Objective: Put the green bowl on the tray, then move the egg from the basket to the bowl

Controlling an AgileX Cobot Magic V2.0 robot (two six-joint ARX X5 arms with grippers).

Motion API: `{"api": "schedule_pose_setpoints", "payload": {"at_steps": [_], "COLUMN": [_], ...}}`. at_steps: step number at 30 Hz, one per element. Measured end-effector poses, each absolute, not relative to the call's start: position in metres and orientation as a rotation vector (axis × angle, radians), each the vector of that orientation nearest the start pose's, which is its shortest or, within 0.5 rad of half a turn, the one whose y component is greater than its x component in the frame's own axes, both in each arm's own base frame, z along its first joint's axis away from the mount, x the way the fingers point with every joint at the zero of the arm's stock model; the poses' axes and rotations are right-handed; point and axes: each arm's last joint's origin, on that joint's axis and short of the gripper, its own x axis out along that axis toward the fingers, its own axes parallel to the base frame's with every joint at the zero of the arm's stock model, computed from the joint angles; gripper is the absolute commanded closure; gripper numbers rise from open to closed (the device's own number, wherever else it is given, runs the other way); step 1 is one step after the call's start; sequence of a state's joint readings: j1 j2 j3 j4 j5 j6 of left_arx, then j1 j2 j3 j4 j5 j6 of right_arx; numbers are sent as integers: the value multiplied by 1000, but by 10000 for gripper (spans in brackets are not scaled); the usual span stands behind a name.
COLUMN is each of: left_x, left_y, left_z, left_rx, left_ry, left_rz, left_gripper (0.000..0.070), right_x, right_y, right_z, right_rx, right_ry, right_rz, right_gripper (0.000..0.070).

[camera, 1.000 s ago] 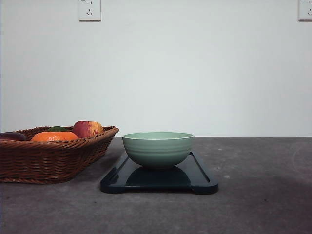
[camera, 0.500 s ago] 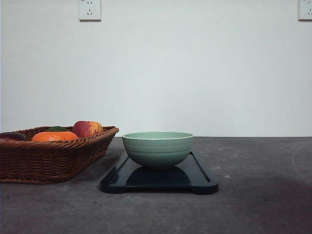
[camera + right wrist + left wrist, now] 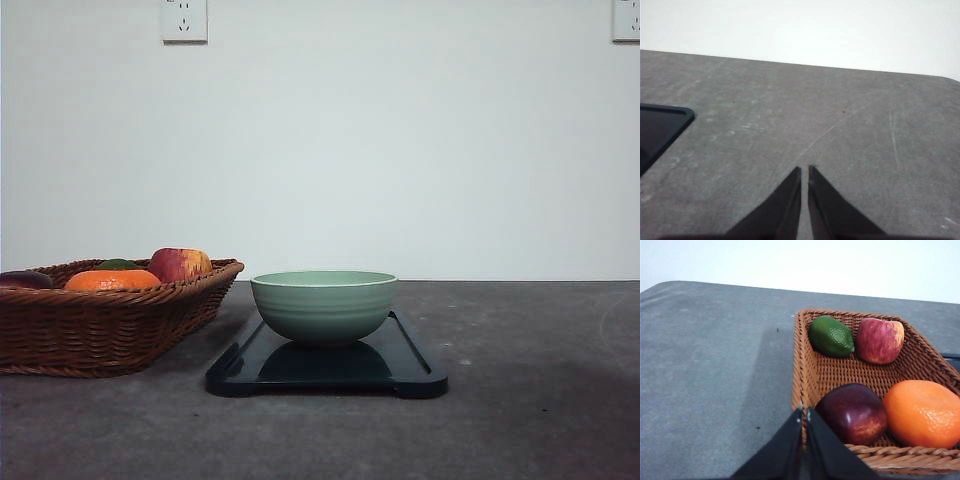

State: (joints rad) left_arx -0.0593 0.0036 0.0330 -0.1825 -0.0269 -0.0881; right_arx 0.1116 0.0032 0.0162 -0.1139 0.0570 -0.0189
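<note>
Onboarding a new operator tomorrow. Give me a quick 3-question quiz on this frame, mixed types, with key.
1. True or false: the green bowl sits on the tray.
2. Multiple choice: which fruit lies in the basket next to the lime, at the end away from the left gripper?
A. orange
B. red-yellow apple
C. dark red apple
3. Fill in: the right gripper hangs over bare ____, with a corner of the tray off to one side.

Key
1. True.
2. B, the red-yellow apple; the orange and the dark red apple lie at the near end.
3. Table.
</note>
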Motion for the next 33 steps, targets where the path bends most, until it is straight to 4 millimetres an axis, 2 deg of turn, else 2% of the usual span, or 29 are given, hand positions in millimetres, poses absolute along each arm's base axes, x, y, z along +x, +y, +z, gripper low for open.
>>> {"api": "schedule_pose_setpoints", "payload": {"at_steps": [33], "left_x": [95], "left_y": [-5], "left_z": [157], "left_rx": [-82], "left_ry": [155], "left_rz": [-26], "left_gripper": [700], "right_x": [96], "right_y": [9], "right_z": [158], "right_rx": [-27], "right_ry": [100], "right_rz": [56], "right_gripper": [681]}}
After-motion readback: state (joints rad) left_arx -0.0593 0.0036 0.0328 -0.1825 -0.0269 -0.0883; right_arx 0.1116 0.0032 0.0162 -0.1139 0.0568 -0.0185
